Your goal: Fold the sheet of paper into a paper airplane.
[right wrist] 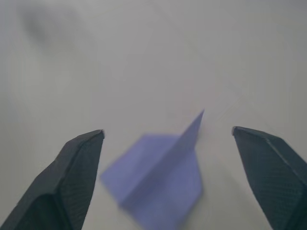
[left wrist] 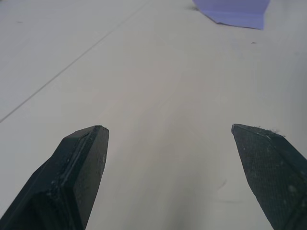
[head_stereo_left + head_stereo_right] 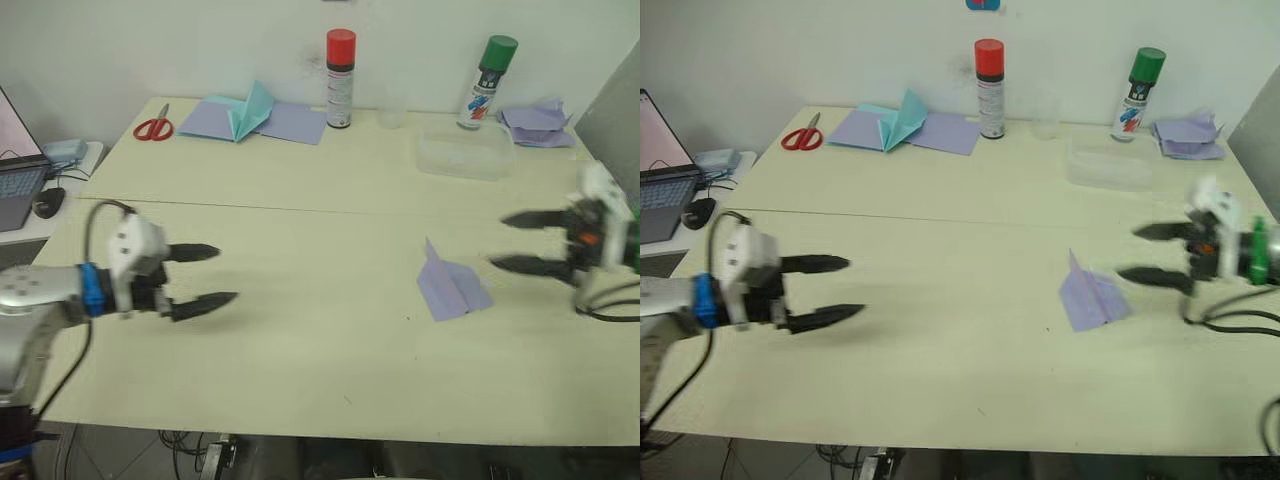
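The sheet of paper lies on the table right of centre as a small pale lavender paper airplane [image 3: 452, 284], pointed, with flat wings and an upright ridge. It also shows between the fingers in the right wrist view [image 1: 163, 179]. My right gripper [image 3: 518, 241] hovers open a short way to its right, apart from it, nothing between its fingers. My left gripper [image 3: 208, 275] is open over the bare left part of the table, far from the paper airplane [image 2: 232, 10].
Along the table's back edge stand red scissors [image 3: 153, 127], lavender sheets with a teal paper shape [image 3: 250, 113], a red-capped spray can [image 3: 340, 78], a green-capped spray can [image 3: 488, 82], a clear plastic box [image 3: 465, 152] and a crumpled lavender heap [image 3: 536, 122]. A laptop [image 3: 18, 165] sits off the left edge.
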Motion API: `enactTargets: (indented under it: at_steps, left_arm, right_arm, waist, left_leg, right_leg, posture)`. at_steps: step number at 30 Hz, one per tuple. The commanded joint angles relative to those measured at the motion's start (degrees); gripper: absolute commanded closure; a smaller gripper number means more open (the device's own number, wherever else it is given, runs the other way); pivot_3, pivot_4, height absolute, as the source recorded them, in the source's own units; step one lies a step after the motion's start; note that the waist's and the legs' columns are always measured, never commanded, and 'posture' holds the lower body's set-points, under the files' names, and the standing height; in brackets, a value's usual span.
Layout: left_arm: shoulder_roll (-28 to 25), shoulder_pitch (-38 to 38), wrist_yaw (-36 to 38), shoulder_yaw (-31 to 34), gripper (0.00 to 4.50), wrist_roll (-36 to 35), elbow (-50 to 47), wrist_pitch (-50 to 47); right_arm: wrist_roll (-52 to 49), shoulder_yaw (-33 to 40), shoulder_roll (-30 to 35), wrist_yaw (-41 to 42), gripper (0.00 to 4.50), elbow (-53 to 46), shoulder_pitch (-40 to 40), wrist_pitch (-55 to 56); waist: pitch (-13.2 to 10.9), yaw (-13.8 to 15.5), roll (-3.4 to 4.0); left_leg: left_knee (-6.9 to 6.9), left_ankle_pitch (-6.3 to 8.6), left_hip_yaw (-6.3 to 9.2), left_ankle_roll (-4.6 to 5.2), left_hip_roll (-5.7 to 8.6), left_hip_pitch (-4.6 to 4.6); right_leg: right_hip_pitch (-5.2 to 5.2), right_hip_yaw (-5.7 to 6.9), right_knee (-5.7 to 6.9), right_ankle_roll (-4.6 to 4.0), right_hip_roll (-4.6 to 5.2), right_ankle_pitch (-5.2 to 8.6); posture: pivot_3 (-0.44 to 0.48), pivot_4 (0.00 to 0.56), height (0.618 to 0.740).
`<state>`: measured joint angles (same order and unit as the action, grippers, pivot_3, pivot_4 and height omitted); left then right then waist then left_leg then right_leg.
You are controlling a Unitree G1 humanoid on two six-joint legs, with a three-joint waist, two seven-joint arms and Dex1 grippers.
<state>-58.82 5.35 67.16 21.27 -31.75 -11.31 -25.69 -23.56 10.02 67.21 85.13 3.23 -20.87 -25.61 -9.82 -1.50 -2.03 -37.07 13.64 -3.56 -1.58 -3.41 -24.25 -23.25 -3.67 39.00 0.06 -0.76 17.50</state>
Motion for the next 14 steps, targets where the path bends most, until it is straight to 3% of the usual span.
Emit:
enactTargets:
  at_steps: [1, 7, 14]
  left_arm:
    - [-0.9, -1.4, 0.0, 4.4, 0.0, 0.2, -0.1, 1.3]
    - [-1.4, -7.6, -4.3, 6.9, 0.0, 7.9, -1.3, 4.6]
    - [-1.0, -1.7, -7.7, 4.0, 0.0, 7.8, -1.4, 3.4]
  right_arm:
    - [-0.1, 0.6, 1.6, 4.7, 0.04, 2.7, -0.3, 7.2]
    - [-2.0, 1.2, -1.7, -1.9, 0.04, 0.0, -2.5, 2.1]
    - [-4.2, 0.8, -3.7, -4.6, 0.04, -2.8, -3.8, -3.1]
  waist:
    - [0.0, -0.3, 0.0]
    - [0.0, -2.1, 0.01]
    - [-0.1, -1.2, 0.09]
  left_leg:
    - [-0.03, 0.0, -0.03, 0.01, -0.03, 0.1]
    - [-0.03, -0.08, -0.24, -0.12, -0.21, 0.61]
    - [-0.04, -0.18, -0.1, -0.25, -0.14, 0.59]
  right_leg:
    - [0.06, -0.01, 0.05, 0.0, 0.01, 0.0]
    - [0.06, -0.33, 0.79, 0.0, -0.05, -0.01]
    - [0.05, -0.32, 0.96, 0.04, -0.11, 0.04]
  posture:
    - [0.0, 0.15, 0.74]
    - [0.0, 0.15, 0.74]
    - [0.0, 0.15, 0.74]
